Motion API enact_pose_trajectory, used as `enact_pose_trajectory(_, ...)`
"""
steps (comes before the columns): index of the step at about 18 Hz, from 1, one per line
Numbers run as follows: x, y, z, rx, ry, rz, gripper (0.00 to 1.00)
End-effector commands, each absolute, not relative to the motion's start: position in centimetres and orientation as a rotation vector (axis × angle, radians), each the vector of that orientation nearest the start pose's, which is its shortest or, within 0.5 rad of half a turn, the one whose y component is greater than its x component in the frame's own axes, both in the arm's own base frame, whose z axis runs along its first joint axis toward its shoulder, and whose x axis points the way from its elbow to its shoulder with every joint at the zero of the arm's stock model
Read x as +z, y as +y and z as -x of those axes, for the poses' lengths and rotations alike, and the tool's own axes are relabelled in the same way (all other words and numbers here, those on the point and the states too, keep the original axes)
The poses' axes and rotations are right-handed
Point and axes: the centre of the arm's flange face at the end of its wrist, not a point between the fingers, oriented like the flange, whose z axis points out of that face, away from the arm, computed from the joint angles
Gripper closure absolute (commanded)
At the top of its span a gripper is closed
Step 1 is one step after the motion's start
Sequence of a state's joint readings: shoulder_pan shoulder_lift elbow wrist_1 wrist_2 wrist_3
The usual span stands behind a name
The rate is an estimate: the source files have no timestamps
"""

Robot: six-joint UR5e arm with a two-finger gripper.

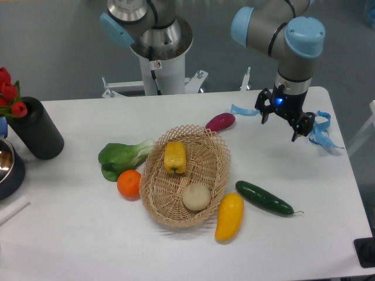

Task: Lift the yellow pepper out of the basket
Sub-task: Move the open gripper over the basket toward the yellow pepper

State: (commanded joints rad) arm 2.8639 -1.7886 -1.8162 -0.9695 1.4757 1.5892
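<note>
yellow pepper (175,157) lies in the basket's (218,153) far half, clear of the beige ball (196,196), while the gripper (283,120) hangs open and empty near the table's (70,234) far right corner.

Yellow pepper (175,157): small, blocky, lobed, lying in far end of basket (153,193). Basket: oval, light-tan wicker, openwork rim, mid-table.

the white counter (82,234) carries the wicker basket (153,196), a bok choy (120,157), an orange (129,183), a purple eggplant (220,122), a cucumber (263,198), a long yellow vegetable (229,217), blue ribbon (321,133) and a black vase (35,127).
</note>
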Motion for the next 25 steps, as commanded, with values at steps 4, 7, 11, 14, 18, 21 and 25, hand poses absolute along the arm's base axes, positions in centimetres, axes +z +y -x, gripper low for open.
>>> enact_pose_trajectory(4, 31.6, 28.8, 49.3, 0.181, 0.44, 2.992, 0.0)
enact_pose_trajectory(7, 32.0, 28.7, 48.8, 0.179, 0.295, 3.003, 0.0)
enact_pose_trajectory(11, 32.6, 29.5, 47.0, 0.165, 0.054, 2.993, 0.0)
enact_pose_trajectory(14, 32.7, 31.2, 44.3, 0.13, -0.174, 2.971, 0.0)
enact_pose_trajectory(18, 30.6, 35.3, 40.1, 0.033, -0.277, 2.978, 0.0)
enact_pose_trajectory(21, 29.9, 37.6, 38.2, -0.002, -0.389, 2.972, 0.0)
enact_pose_trajectory(25, 29.3, 40.3, 35.2, -0.035, -0.391, 2.98, 0.0)
